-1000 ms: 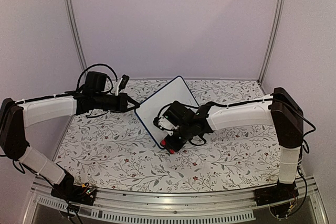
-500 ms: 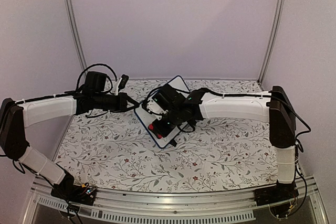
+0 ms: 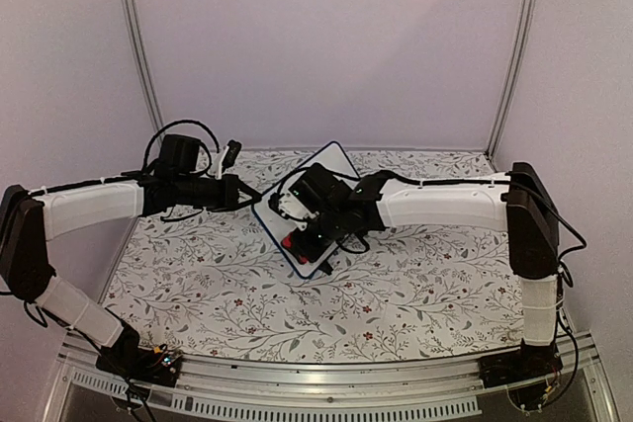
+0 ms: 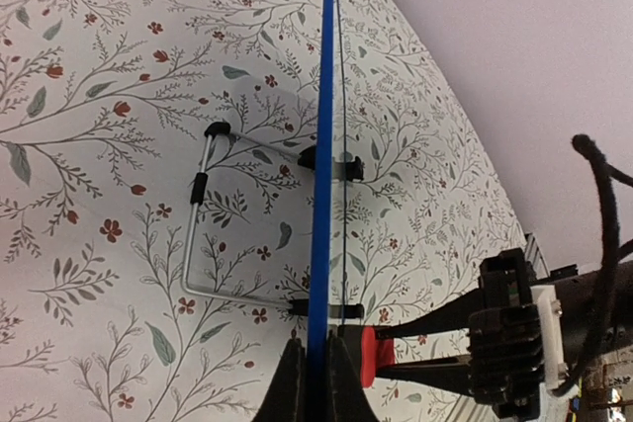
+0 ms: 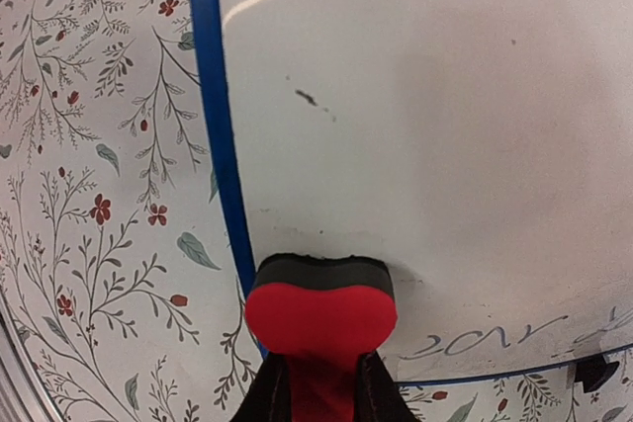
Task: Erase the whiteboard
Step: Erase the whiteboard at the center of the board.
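The whiteboard (image 3: 334, 158) stands tilted on the floral table, propped on a wire stand (image 4: 203, 234). In the left wrist view it shows edge-on as a blue line (image 4: 326, 145), with my left gripper (image 4: 318, 382) shut on that edge. My right gripper (image 5: 318, 387) is shut on a red eraser (image 5: 319, 313), whose dark felt face presses against the board (image 5: 425, 126) near its blue frame. Faint handwriting (image 5: 495, 338) and a small dark mark (image 5: 307, 98) show on the surface. From above, the eraser (image 3: 289, 241) sits at the board's lower left part.
A floral cloth (image 3: 198, 274) covers the table. Pale walls with aluminium posts (image 3: 138, 56) close in the back and sides. A metal rail (image 3: 316, 382) runs along the near edge. The right arm (image 3: 445, 205) reaches across from the right.
My right gripper has carried the eraser from the board's near corner up and left onto its surface. The left gripper and the board have stayed in place.
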### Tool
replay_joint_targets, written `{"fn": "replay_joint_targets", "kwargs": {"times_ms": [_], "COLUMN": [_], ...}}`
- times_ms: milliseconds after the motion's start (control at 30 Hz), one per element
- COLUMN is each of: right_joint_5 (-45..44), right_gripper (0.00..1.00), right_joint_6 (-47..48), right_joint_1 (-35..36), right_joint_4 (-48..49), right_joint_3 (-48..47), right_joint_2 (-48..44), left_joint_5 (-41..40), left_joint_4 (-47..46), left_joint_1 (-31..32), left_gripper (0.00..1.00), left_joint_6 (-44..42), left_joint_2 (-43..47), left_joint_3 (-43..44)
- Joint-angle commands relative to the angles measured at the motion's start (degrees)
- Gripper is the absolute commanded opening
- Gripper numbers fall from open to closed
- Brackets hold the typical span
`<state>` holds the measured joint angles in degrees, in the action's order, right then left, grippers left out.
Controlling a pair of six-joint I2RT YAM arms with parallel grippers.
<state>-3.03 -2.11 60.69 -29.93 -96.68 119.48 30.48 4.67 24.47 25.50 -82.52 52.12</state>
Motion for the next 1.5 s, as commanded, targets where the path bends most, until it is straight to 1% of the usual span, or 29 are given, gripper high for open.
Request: {"fn": "replay_joint_targets", "kwargs": {"times_ms": [0, 167, 300, 600, 800, 1000, 1100, 1167, 1200, 1233, 1300, 1467], "right_joint_5": [0.2, 0.9, 0.9, 1.0, 1.9, 2.0, 2.4, 2.5, 4.2, 4.6, 5.3, 5.0], "right_gripper": [0.03, 0.04, 0.04, 0.03, 0.03, 0.04, 0.04, 0.04, 0.04, 0.04, 0.04, 0.04], "right_joint_6": [0.6, 0.5, 0.6, 1.4, 1.5, 1.5, 3.5, 3.8, 3.9, 3.9, 3.8, 3.4], "right_joint_1": [-0.5, -1.2, -1.6, -3.5, -3.7, -3.7, -3.7, -3.7, -3.7, -3.7, -3.7, -2.8], "right_joint_4": [0.6, 0.6, -1.1, -7.5, -10.1, -12.7, -14.3, -14.6, -14.6, -14.4, -13.9, -12.1], "right_joint_3": [6.1, 10.4, 11.3, 7.9, 4.6, 2.8, 2.4, 2.7, 2.9, 3.0, 3.1, 2.6], "right_joint_2": [-0.4, -2.2, -3.1, -2.2, -0.2, -0.6, -0.7, -1.0, -1.1, -1.4, -1.4, -1.1], "left_joint_5": [1.6, 1.6, 1.5, 1.2, 1.8, 2.5, 3.2, 3.6, 3.8, 3.9, 4.2, 4.6], "left_joint_4": [-0.1, -0.1, 0.0, -0.1, -0.8, -2.1, -3.2, -3.7, -3.7, -5.7, -6.4, -6.8], "left_joint_1": [0.4, 0.5, 0.4, 0.5, 0.5, 0.3, 0.1, -0.1, -0.3, -0.4, -0.6, -0.6], "left_gripper": [0.00, 0.00, 0.00, 0.00, 0.00, 0.00, 0.00, 0.00, 0.00, 0.00, 0.00, 0.00], "left_joint_6": [1.0, 1.0, 1.0, 0.5, 0.6, 0.7, 0.8, 1.1, 1.2, 1.4, 1.7, 1.8], "left_joint_2": [0.9, 1.0, 1.1, 2.0, 2.6, 3.5, 3.7, 4.1, 4.3, 4.4, 4.3, 4.3], "left_joint_3": [1.0, 1.0, 1.0, 1.0, 0.7, 0.4, 0.2, -0.1, -0.4, -0.5, -0.7, -0.8]}}
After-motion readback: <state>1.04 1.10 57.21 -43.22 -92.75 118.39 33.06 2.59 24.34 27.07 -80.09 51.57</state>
